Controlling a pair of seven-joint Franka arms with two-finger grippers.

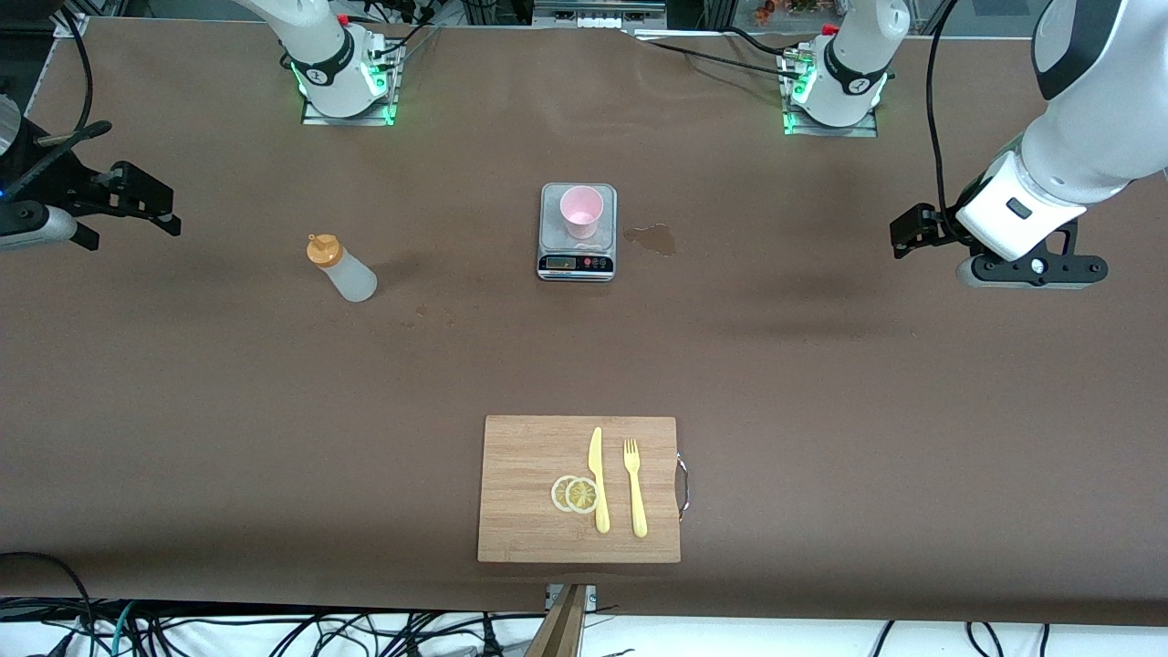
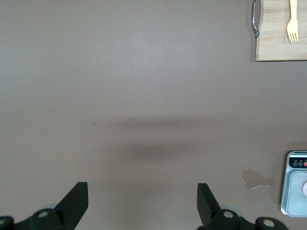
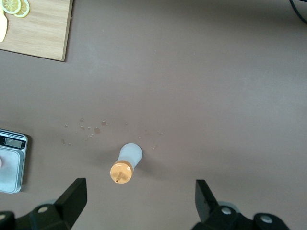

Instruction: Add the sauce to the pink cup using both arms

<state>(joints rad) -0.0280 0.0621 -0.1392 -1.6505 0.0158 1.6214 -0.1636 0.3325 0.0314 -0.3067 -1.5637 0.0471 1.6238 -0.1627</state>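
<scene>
Nothing had been grasped; the task seemed to stand at its opening step. The sauce bottle point(image 1: 341, 268) stood upright on the table point(image 1: 821, 383) toward the right arm's end, well apart from the pink cup point(image 1: 581, 212), which sat on a small scale point(image 1: 577, 263). The right end effector point(image 3: 139, 199) hovered open above the bottle. The left end effector point(image 2: 142, 203), also open, waited over bare table. Next, the right arm likely needed to descend and grip the bottle.

We cannot read the display on the scale point(image 1: 577, 231); it is too small. The frame's edge cuts the right gripper point(image 1: 137, 203) off from its arm. The left wrist view shows only a strip of the cutting board point(image 2: 278, 36) (one corner and its handle).
</scene>
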